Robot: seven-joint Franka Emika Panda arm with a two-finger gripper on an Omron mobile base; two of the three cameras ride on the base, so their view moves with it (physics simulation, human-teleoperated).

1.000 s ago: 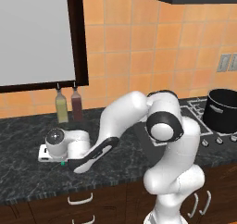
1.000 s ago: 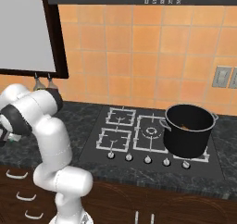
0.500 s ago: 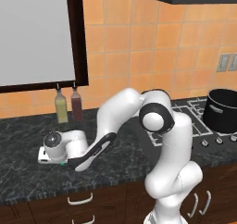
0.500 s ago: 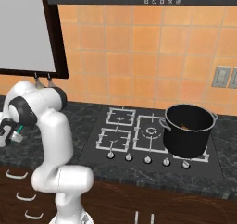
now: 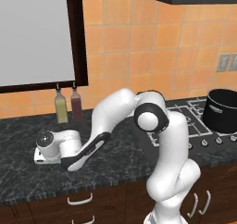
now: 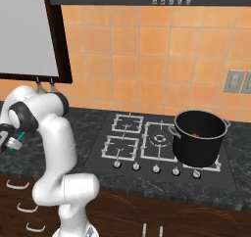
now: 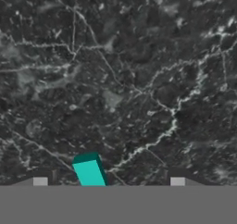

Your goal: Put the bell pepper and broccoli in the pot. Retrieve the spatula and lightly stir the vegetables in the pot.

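At far left, over the dark marble counter [image 7: 139, 79], the gripper [image 7: 109, 181] is hanging low with a teal, flat-ended spatula handle [image 7: 90, 172] between its fingertips; whether it is clamped I cannot tell. It looks light, stiff and slippery, best pinched mid-handle. Well right, the deep black pot [image 6: 198, 138] is sitting on the stove [image 6: 142, 140].

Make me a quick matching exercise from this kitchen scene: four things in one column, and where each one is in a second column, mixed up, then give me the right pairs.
Things:
1. pot
2. two bottles
3. teal object
4. wall outlet

Places:
A. on the tiled wall, right of the stove
B. between the fingers, close over the dark counter
C. on the stove's front right burner
D. at the back of the counter, under the framed window

Pairs: 1-C, 2-D, 3-B, 4-A
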